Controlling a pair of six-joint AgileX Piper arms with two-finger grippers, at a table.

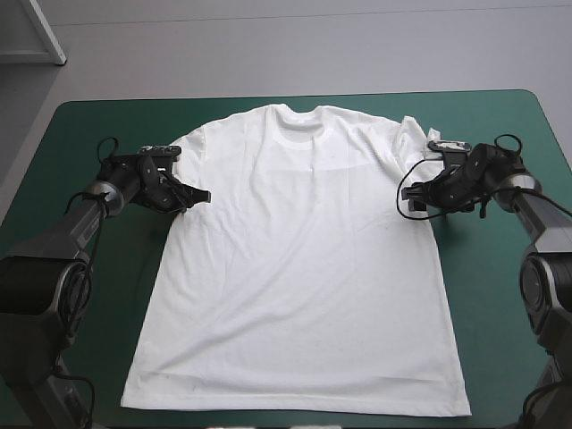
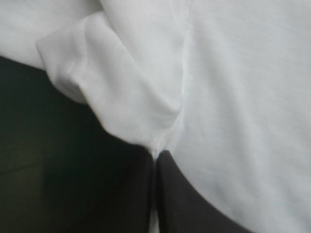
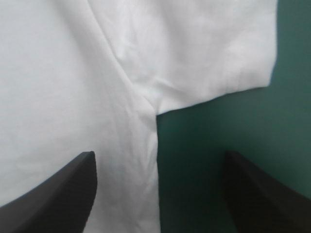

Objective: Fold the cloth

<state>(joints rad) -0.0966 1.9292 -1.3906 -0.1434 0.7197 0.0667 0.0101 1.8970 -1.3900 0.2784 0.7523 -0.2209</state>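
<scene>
Teal-green cover (image 1: 500, 304) under it all. On top, white T-shirt (image 1: 299, 268), spread flat, neck toward far edge, hem toward near edge. Right between both grippers, one at each armpit.

Left gripper (image 1: 198, 195) low at one armpit, tip touching T-shirt's edge. Black fingers (image 2: 189, 199) pressed together in a point, with a thin white strip of cloth pinched between. One sleeve (image 2: 112, 87) just ahead of tip, a bit puffed up and rolled at its end. Big white body of T-shirt beside one finger, dark cover beside the other.

Right gripper (image 1: 409, 198) low at other armpit. Fingers spread wide apart, nothing pinched. T-shirt's side edge between them, cloth by one finger, bare cover by the other. Armpit corner just ahead, other sleeve (image 3: 209, 48) past it, lying flat with some wrinkles.
</scene>
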